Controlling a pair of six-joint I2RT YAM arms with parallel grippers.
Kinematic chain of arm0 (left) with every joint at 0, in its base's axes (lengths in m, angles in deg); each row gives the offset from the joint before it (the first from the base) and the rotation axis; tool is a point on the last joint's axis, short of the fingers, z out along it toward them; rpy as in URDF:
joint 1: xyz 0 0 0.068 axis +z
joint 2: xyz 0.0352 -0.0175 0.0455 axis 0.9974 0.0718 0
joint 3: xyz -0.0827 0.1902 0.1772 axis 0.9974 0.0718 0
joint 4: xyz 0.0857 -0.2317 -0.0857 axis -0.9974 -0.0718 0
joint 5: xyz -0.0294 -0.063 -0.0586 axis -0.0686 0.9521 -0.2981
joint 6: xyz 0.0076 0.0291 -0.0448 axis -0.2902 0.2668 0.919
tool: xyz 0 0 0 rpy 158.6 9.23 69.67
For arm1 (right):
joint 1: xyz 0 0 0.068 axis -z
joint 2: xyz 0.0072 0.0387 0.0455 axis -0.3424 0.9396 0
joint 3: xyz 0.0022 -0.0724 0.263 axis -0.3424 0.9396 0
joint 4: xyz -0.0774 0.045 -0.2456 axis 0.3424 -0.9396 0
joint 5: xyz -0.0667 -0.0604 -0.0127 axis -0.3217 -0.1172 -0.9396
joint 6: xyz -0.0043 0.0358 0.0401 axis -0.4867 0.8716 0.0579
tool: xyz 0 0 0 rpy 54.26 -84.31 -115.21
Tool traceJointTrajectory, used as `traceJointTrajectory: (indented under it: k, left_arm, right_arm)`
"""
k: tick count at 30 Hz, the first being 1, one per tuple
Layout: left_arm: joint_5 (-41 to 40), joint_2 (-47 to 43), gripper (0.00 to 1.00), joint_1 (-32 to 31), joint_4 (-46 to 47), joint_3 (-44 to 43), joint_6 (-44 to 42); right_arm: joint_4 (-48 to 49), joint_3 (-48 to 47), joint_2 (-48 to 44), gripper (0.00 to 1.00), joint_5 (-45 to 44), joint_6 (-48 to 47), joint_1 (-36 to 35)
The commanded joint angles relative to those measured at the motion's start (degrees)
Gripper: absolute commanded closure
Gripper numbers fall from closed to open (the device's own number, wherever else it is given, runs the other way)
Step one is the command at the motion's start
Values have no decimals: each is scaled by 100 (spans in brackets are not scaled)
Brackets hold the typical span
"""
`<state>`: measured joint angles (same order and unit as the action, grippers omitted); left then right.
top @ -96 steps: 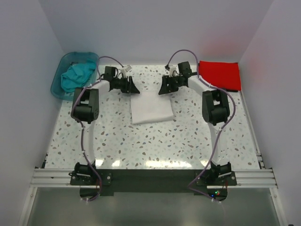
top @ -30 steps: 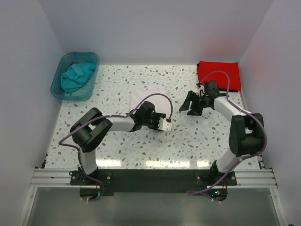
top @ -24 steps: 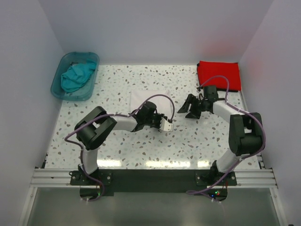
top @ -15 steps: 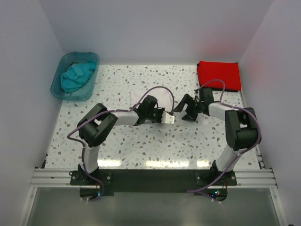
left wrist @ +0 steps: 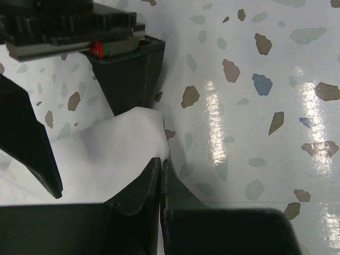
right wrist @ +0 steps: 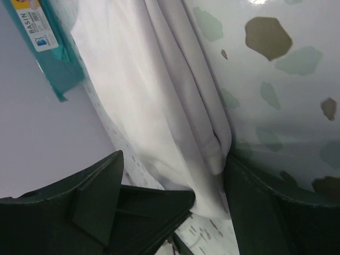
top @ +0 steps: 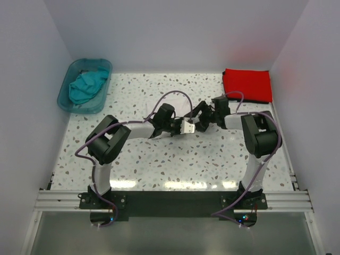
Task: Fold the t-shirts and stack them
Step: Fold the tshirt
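Transfer-to-stack step, apparently: left gripper [left wrist: 160,178] pinches a corner of the folded white t-shirt [left wrist: 106,154] mid-way across the table [top: 159,159], right gripper [right wrist: 172,164] spread astride its edge; next probably right closes, then joint carry onto the red t-shirt [top: 247,84].

We spot tub [top: 64,89] at far-left corner of table [top: 175,159], tub t-shirt [top: 87,85] inside. Corner t-shirt [top: 247,85] lies far right, on table. Centre t-shirt [left wrist: 101,154] mid-table; left gripper [left wrist: 159,162], right gripper [right wrist: 175,159] face each other at its right edge.
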<state>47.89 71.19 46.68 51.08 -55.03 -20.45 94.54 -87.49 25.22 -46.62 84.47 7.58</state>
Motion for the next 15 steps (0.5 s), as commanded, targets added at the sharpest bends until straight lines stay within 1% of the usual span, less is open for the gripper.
traceJointTrajectory:
  k: [1, 5, 7, 10, 13, 15]
  left_arm:
    - [321, -218, 100, 44, 60, -252, 170]
    - [374, -244, 100, 79, 113, -270, 346]
    - [409, -244, 100, 97, 192, -305, 512]
    - [427, -236, 100, 141, 324, -331, 803]
    - [462, -218, 100, 246, 324, -402, 1005]
    - [488, -209, 100, 351, 298, -437, 1040]
  right_arm:
    - [290, -94, 503, 25, -569, 661, -144]
    - [510, -191, 749, 31, -894, 1134, -223]
    - [695, -235, 933, 31, -921, 1206, -267]
    - [870, -279, 1179, 32, -878, 1215, -320]
    - [757, -331, 1207, 32, -702, 1066, -302]
    - [687, -305, 1128, 29, -649, 820, -232]
